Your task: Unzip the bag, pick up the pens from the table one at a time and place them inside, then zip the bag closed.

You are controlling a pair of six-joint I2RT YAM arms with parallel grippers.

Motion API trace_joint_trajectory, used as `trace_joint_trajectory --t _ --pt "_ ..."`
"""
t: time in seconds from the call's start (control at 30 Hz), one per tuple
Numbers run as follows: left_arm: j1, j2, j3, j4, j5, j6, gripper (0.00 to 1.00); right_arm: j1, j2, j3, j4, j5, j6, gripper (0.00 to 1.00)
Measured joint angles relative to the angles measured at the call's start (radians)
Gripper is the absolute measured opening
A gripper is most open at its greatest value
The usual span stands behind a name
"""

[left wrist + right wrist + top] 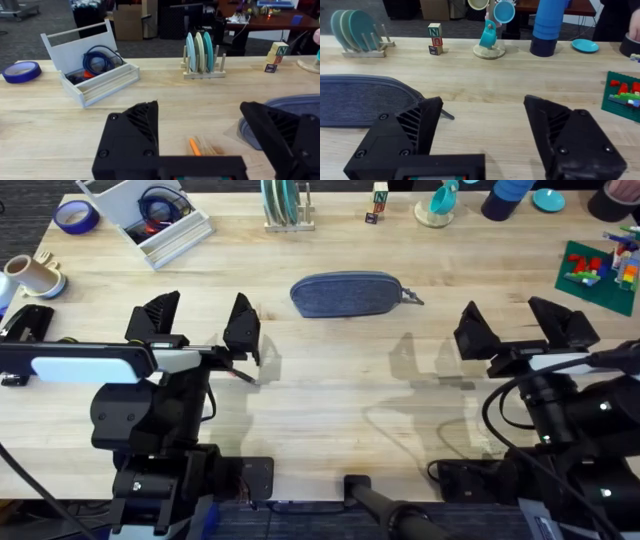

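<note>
the bag (346, 294) lies flat on the table (330, 395), a little past the middle, long side running left to right, its zipper looking closed and the small dark pull tab (412, 297) sticking out at the right end. the left gripper (203, 330) hangs over the table to the near left of the bag, fingers spread wide with nothing between them. from the left wrist camera an orange pen (194, 147) lies on the wood between those fingers, and the bag's rounded end (280, 112) sits just to the right. the right gripper (519, 325) hovers to the near right of the bag, well apart from it, also spread wide and carrying nothing. in its wrist view the bag (365, 100) stretches off to the left with the pull tab resting on the wood.

along the far edge stand a white tray (150, 220) with a coiled blue cable, a plate rack (285, 205), some lettered blocks (378, 200), a teal mug stand (438, 205) and, far left, a roll of blue tape (75, 217). a green brick plate (597, 270) sits at the far right.
</note>
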Motion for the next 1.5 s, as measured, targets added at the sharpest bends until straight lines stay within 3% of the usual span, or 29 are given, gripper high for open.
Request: trace_joint_trajectory --t 0.9,1.2,1.5 --pt "0.000 0.000 0.015 0.000 -0.003 -0.003 0.993 0.000 0.000 0.010 0.046 0.000 0.012 0.996" --pt "0.000 0.033 0.264 -0.119 -0.027 -0.042 0.994 0.000 0.077 0.239 -0.015 0.000 0.024 0.996" --pt "0.000 0.271 0.604 -0.387 -0.052 -0.053 0.993 0.000 0.350 0.593 -0.250 0.000 0.027 0.996"
